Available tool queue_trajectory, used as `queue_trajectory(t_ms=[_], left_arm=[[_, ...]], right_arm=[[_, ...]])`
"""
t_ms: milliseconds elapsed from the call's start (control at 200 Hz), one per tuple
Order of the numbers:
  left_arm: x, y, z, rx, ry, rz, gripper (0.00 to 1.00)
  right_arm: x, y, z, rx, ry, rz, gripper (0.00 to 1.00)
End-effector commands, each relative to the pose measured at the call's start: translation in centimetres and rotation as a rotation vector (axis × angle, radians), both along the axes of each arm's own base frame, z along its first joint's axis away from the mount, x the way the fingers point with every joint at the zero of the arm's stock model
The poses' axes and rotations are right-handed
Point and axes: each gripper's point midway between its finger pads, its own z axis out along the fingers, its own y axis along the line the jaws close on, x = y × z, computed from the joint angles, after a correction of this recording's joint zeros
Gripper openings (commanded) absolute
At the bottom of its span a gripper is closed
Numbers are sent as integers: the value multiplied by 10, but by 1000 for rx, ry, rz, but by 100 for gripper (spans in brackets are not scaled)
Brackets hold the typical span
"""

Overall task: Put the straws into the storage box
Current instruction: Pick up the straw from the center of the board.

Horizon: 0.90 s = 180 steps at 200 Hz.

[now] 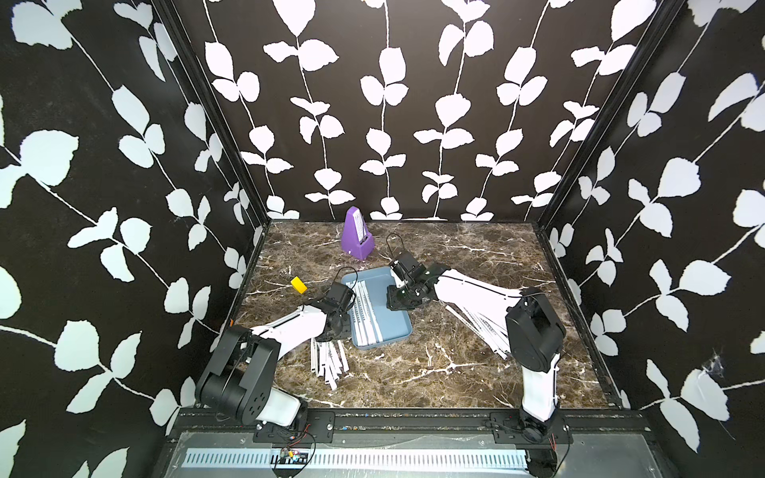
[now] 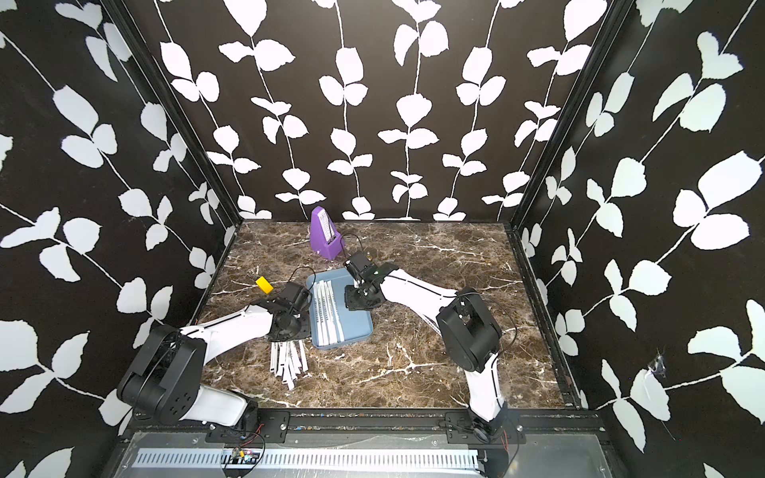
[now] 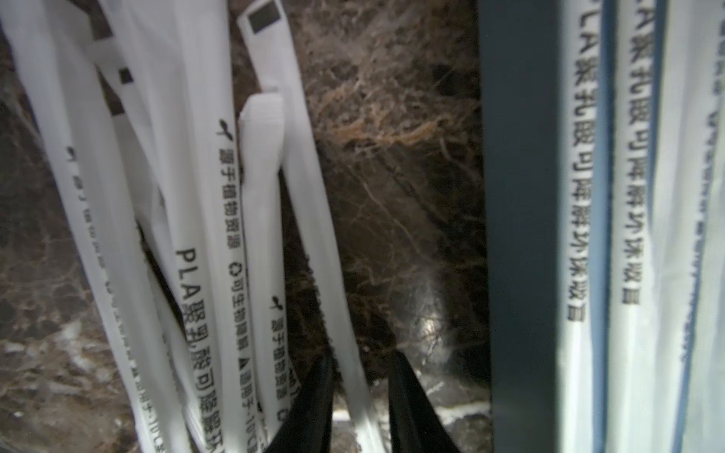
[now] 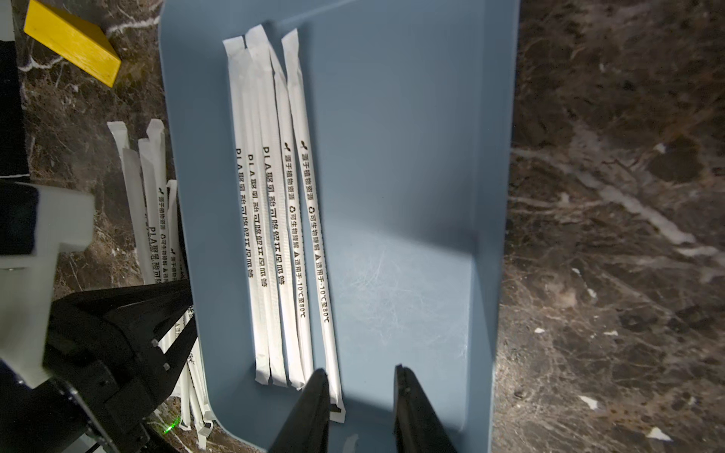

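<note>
Midway across the marble table (image 1: 418,372) lies the box (image 1: 395,327), its long side running near to far. About five straws (image 4: 282,235) lie flat inside it, side by side along its left half; the right half shows blue floor. Just left of the box, on the table, a loose pile (image 1: 329,366) of more straws fans toward the near edge. The left gripper (image 3: 363,368) is down on this pile, close beside the box wall. Its jaws stand a little apart, with the pile's rightmost straw running between them. A sliver of gap shows beside the straw, so no firm pinch is visible. The right gripper (image 4: 359,378) hangs over the box, jaws spread and holding nothing, with one fingertip overlapping the end of the rightmost boxed straw in the wrist view. A second pile (image 1: 480,327) lies well right of the box, partly under the right arm (image 1: 476,291). A purple metronome (image 1: 357,234) stands beyond the box's far end. A yellow block (image 1: 298,284) sits off its far-left corner.
</note>
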Motion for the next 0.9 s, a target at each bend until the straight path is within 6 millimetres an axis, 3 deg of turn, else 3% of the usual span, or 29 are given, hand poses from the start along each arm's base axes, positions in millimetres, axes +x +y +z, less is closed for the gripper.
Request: queue_trajectory(t_ms=[0,305,500,585,675,765,895], left_arm=[[1,3,-4,14,3,-8,21],[7,14,9,97,-15,-27,0],[13,23,38,131,-76,-13,0],[17,25,59,138,-115,-7,0],[25,26,95,128,-199,2,0],[37,10,123,43,-277,-8,0],[57,-45,124,-44,-292,-92,0]], right_arm=[[6,0,5,11,-25,-17,30],[8,-3,18,25,-43,-24,29],[11,-5,23,29,-48,-23,29],[11,-6,24,29,-47,-23,29],[12,-11,27,24,-52,-28,28],[16,-24,30,18,-60,-49,28],[25,-47,31,4,-67,-92,28]])
